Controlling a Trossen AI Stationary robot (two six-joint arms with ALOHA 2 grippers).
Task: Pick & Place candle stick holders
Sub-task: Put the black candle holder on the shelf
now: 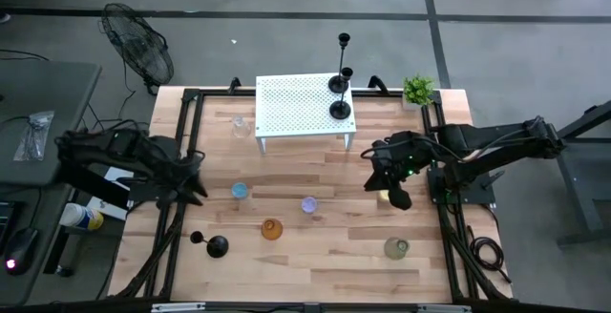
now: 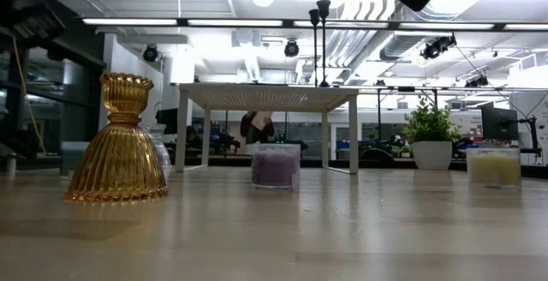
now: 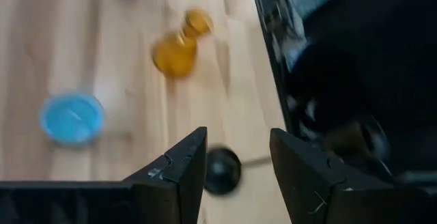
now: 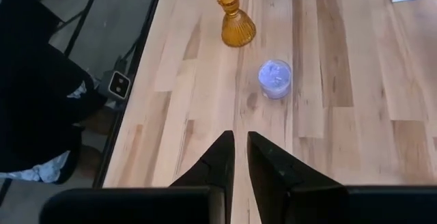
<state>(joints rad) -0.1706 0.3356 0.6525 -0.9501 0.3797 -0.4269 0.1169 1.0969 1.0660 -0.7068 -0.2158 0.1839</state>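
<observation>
Two black candlesticks (image 1: 340, 96) stand on their bases on the white perforated stand (image 1: 296, 108), and their stems show in the low view (image 2: 323, 41). A third black candlestick (image 1: 216, 245) is at the near left of the table; whether it stands or lies I cannot tell. Blue (image 1: 240, 191), purple (image 1: 308, 204), amber (image 1: 272, 228), clear (image 1: 241, 122), greenish (image 1: 396, 247) and yellow (image 2: 493, 167) glass holders sit on the table. My left gripper (image 1: 196, 185) is open and empty above the left edge, with the black candlestick (image 3: 222, 171) beyond its fingers. My right gripper (image 1: 393, 193) is shut and empty, raised above the yellow holder.
A small green potted plant (image 1: 417, 90) stands at the far right corner. A black frame (image 1: 181, 151) runs along the table's edges. Bare wood (image 1: 325, 256) lies along the near edge between the amber and greenish holders. A fan (image 1: 138, 41) stands on the floor beyond the table.
</observation>
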